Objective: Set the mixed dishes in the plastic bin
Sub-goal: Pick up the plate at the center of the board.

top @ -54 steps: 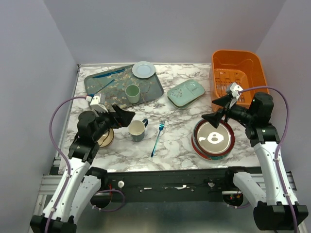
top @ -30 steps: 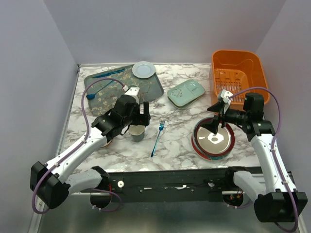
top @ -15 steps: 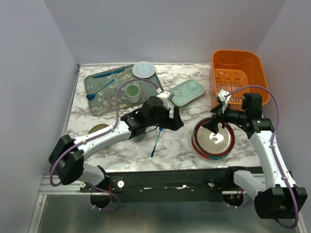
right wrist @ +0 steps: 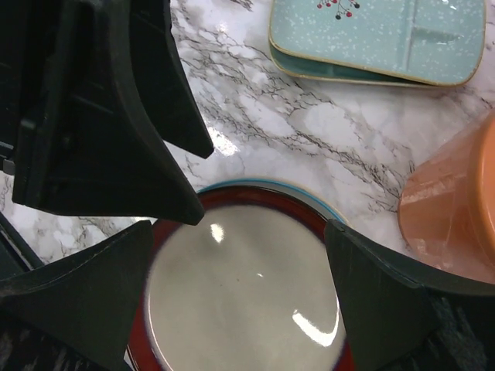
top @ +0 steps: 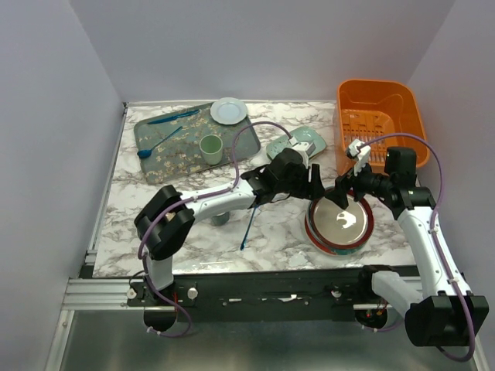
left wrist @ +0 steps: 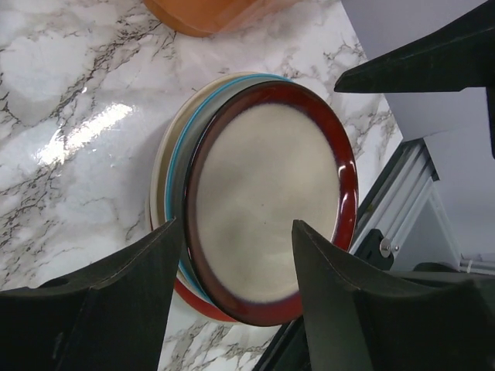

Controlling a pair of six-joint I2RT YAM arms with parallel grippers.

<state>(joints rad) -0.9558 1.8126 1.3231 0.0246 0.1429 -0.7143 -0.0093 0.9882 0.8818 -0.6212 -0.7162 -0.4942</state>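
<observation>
Two pincers are found gathered over one stack of round plates (top: 339, 226). The left pincer (top: 315, 188) is stretched far across the table. Its fingers are seen spread with nothing pinched, and the stack lies under and just ahead of their tips. The right pincer (top: 348, 195) is held spread wide directly above the same stack, likewise empty. The orange plastic bin (top: 379, 116) stands just beyond the right pincer, and no dish is seen in it. The pale-green divided dish (right wrist: 379, 35) lies just behind the left pincer.

Hazards, as judged:
- Contact between the two pincers is likely, since both are crowded over the same plates with little room between them.
- More than one plate could be lifted or dragged, because the red-rimmed top plate (left wrist: 271, 201) sits off-centre on the ones beneath.
- A glossy rim could slip from the fingers on the way to the bin.

The layering of the stack is shown best in the left wrist view: a teal edge and a cream edge are exposed beside the top plate. The nearness of the left pincer's body is shown best in the right wrist view. The floral tray (top: 166, 151), well behind the left pincer, and the blue fork are recorded by the top view alone.
</observation>
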